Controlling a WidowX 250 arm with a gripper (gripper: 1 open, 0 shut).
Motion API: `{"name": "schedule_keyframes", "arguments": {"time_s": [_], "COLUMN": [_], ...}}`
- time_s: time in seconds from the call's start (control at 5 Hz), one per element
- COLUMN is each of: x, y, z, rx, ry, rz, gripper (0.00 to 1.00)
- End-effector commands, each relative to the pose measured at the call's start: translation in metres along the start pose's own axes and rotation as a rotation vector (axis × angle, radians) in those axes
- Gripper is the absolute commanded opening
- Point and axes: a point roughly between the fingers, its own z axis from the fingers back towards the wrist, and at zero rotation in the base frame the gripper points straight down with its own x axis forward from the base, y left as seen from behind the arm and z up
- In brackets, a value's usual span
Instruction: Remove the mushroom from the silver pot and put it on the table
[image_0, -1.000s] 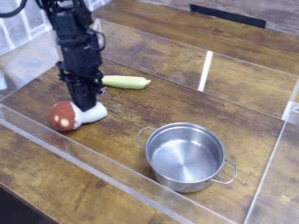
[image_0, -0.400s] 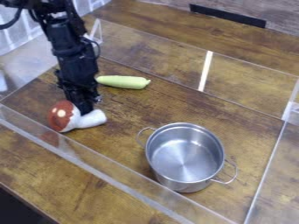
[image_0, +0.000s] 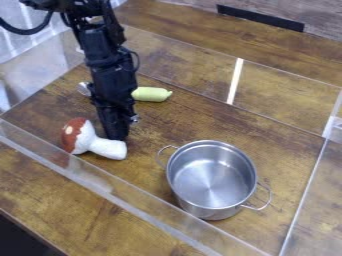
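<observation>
The mushroom (image_0: 88, 141) lies on its side on the table (image_0: 187, 85) at the left, reddish-brown cap pointing left and white stem pointing right. My gripper (image_0: 118, 132) stands just right of and behind the stem, fingers pointing down and shut, with nothing visibly held. The silver pot (image_0: 213, 178) sits empty to the right, near the front acrylic wall, well apart from the mushroom and the gripper.
A yellow-green elongated piece (image_0: 151, 94) lies behind the arm. Clear acrylic walls (image_0: 134, 205) edge the table at the front and sides, with an upright clear divider (image_0: 235, 80) at the back.
The arm has moved right and is still low by the mushroom's stem. The mushroom now lies free on the table, shifted slightly toward the front.
</observation>
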Motion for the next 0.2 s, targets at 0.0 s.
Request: {"name": "schedule_keyframes", "arguments": {"time_s": [0.0], "x": [0.0148], "y": [-0.0132], "z": [0.0209], "rx": [0.020], "ry": [-0.054], "rz": [0.009], "gripper": [0.00]}}
